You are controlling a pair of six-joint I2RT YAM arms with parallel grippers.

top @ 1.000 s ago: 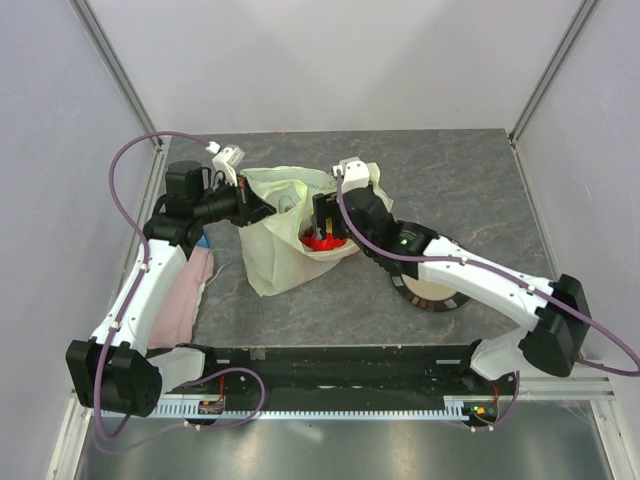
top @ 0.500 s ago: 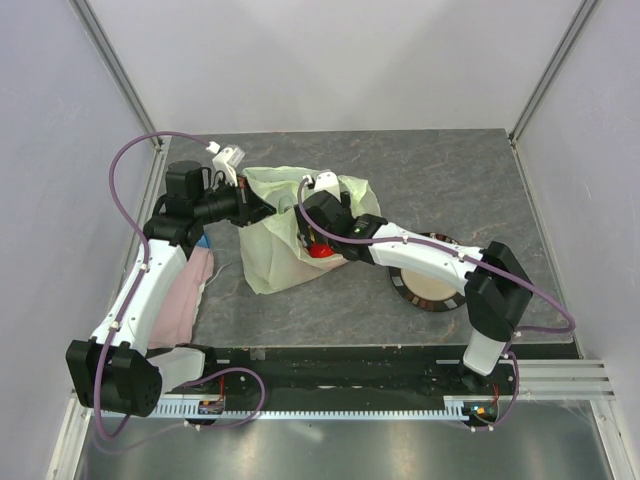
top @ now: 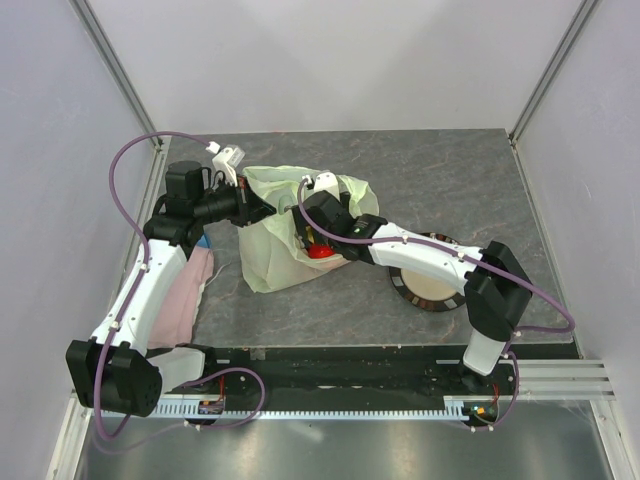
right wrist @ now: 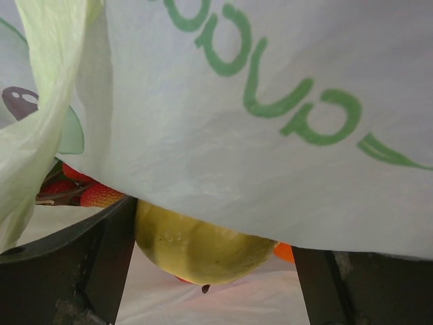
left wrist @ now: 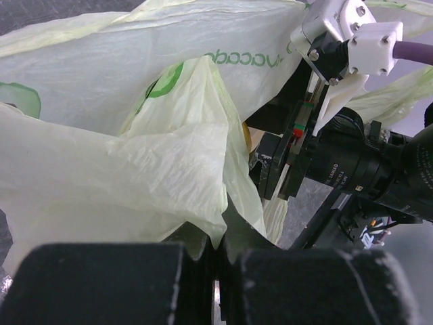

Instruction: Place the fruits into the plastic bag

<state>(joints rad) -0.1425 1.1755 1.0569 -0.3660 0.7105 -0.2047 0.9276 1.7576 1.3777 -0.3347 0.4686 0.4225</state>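
The pale yellow-green plastic bag (top: 275,250) lies mid-table with its mouth held up. My left gripper (top: 262,207) is shut on the bag's rim; in the left wrist view its jaws (left wrist: 218,247) pinch a fold of film (left wrist: 135,169). My right gripper (top: 310,237) is inside the bag's mouth. In the right wrist view a yellow lemon (right wrist: 196,247) sits between its open fingers, under a sheet of bag (right wrist: 237,135). Small red fruits (right wrist: 95,193) and an orange (right wrist: 284,252) lie in the bag. A red apple (top: 318,251) shows through the opening.
A dark-rimmed beige plate (top: 432,290) sits right of the bag, under the right arm. A pink cloth (top: 185,290) lies under the left arm near the left wall. The right arm's wrist camera (left wrist: 352,40) fills the left wrist view's upper right.
The right arm swung left and reached down into the bag's mouth between one second and half a second ago, then stayed. The left arm has held still.
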